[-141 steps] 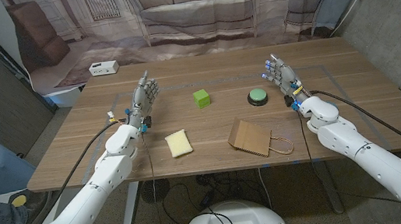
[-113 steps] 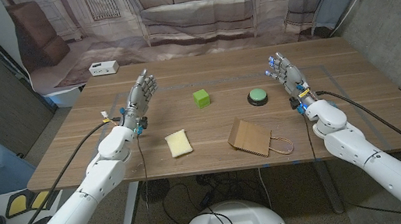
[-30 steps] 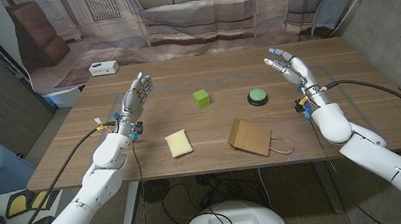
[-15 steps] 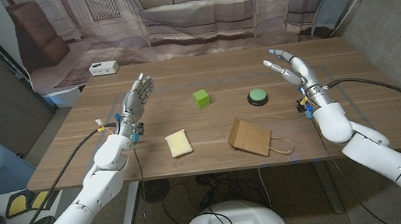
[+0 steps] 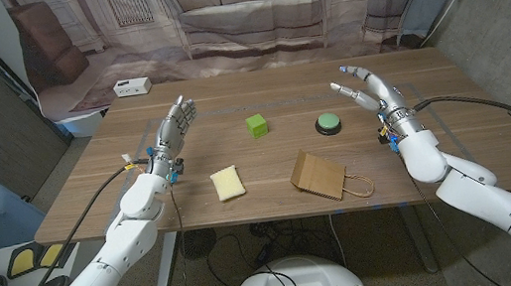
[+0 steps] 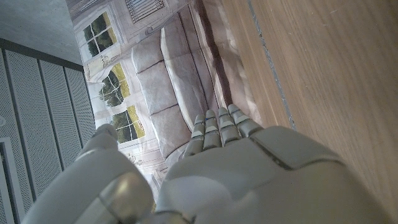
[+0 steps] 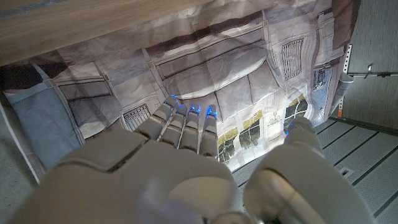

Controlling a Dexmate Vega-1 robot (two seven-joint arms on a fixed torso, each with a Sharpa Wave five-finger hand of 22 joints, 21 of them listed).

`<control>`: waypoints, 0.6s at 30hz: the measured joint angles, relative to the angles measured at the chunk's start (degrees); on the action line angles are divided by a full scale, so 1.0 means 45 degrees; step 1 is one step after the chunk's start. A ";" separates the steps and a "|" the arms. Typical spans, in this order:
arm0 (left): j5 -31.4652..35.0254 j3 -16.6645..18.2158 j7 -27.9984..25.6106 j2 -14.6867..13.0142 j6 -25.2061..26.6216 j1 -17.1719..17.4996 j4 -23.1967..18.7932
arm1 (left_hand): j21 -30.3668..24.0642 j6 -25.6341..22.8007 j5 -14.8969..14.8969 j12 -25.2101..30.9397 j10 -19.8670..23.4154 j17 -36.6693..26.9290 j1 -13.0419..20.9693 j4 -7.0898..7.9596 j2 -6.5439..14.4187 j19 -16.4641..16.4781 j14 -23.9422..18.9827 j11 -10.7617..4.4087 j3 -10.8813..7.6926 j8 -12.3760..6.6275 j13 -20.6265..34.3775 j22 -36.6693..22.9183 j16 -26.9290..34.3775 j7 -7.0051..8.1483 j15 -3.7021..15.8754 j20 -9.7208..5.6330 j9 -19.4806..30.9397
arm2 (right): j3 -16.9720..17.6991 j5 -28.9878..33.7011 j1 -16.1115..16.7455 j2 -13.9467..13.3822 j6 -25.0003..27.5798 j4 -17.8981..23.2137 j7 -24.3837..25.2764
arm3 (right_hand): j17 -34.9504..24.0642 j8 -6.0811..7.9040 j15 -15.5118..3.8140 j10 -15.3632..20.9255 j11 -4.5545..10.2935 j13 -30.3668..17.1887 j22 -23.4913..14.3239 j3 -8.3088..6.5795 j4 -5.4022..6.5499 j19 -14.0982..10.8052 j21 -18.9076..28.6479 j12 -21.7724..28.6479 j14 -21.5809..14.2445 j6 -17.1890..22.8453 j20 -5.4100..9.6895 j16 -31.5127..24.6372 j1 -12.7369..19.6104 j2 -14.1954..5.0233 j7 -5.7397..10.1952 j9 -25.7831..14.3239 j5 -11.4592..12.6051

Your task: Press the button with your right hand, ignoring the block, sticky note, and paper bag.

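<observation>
— One target: the green button sits mid-table, just left of our right hand, which hovers with fingers spread, holding nothing.

— We bring it over and press straight down, clear of the paper bag.

- One green push button on the wooden table.
- One green block.
- One yellow sticky note pad.
- One brown paper bag.
- One white box on the table's back left corner.
- Two robot hands: left hand, right hand.
</observation>
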State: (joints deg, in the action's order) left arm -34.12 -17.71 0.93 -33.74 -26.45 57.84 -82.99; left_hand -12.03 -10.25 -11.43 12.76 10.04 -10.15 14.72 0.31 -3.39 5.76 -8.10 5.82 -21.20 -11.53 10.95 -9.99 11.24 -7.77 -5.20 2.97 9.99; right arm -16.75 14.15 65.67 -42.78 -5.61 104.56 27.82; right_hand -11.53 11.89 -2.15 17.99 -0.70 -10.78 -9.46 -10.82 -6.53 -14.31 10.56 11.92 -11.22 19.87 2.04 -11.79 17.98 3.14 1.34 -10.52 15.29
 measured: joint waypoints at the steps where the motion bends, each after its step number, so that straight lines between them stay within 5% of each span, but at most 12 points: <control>1: -0.0028 0.0005 0.0007 -0.0005 0.0002 0.0005 -0.0007 | 0.0000 0.0000 0.0000 0.0000 0.0000 0.0000 0.0000 0.0000 0.0000 -0.0026 0.0000 0.0000 0.0000 0.0000 0.0000 0.0000 0.0000 0.0000 0.0000 0.0026 0.0000 | -0.0123 0.0056 -0.0019 -0.0128 0.0058 0.0168 0.0016 | 0.0019 0.0000 0.0000 0.0000 0.0000 0.0000 0.0000 -0.0017 -0.0017 0.0000 0.0000 0.0000 0.0000 0.0000 0.0000 0.0000 0.0000 0.0000 0.0000 0.0000 0.0000; 18: -0.0018 0.0087 -0.0136 -0.0107 0.0085 0.0225 -0.0356 | 0.0108 0.0002 -0.0001 0.0000 0.0000 0.0000 0.0084 -0.0053 0.0084 -0.0026 0.0001 0.0000 0.0054 0.0000 0.0001 0.0000 -0.0051 0.0000 0.0000 0.0026 0.0000 | -0.0453 0.0901 -0.0125 -0.0717 0.0959 0.0631 0.0035 | 0.0018 0.0000 0.0001 0.0001 -0.0002 0.0000 0.0000 -0.0016 -0.0015 -0.0234 0.0066 -0.0060 -0.0003 -0.0051 0.0091 0.0000 -0.0001 0.0000 0.0049 0.0000 0.0092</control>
State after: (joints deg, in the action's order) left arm -34.20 -17.32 0.32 -34.22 -26.07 58.86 -84.59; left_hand -11.54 -10.24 -11.44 12.75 10.04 -10.15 15.10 0.07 -3.01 5.64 -8.09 5.82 -20.96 -11.53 10.95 -9.99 11.01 -7.78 -5.20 3.08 9.99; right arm -18.79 18.20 65.11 -46.00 -1.29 107.40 27.97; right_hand -11.45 11.89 -2.14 18.00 -0.71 -10.78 -9.46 -10.90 -6.60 -15.37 10.86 11.65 -11.23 19.64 2.45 -11.80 17.97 3.14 1.56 -10.52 15.70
